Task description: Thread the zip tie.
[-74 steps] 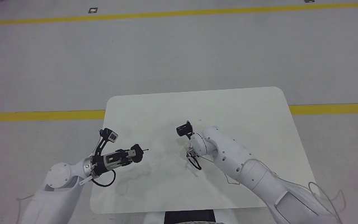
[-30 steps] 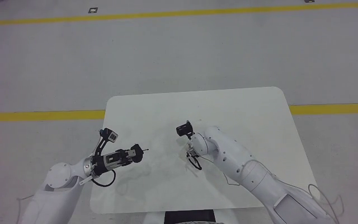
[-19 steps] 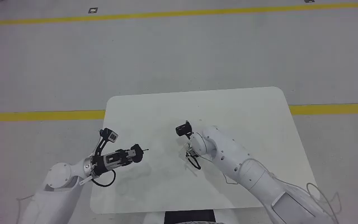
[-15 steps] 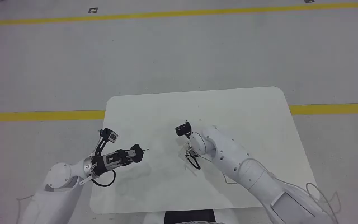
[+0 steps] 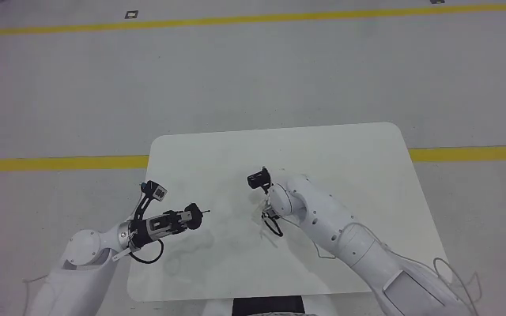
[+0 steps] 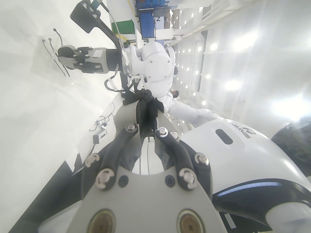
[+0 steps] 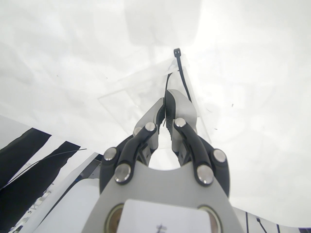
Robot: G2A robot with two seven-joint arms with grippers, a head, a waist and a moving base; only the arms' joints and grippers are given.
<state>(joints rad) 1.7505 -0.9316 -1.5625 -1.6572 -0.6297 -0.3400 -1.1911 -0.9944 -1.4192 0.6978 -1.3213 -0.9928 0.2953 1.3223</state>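
Zip tie (image 7: pixel 181 71) — thin, black, square-headed, slightly bowed

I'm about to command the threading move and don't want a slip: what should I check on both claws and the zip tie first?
1. Is the right claw shut on the zip tie: ok.
2. Is the head visible beyond the claw, unobstructed: ok.
3. Is the left claw shut: ok. Whether it holds anything: cannot tell.
4. Are both claws apart over the table, not touching each other: ok.
5. Is the tail lined up with the head's slot: cannot tell.
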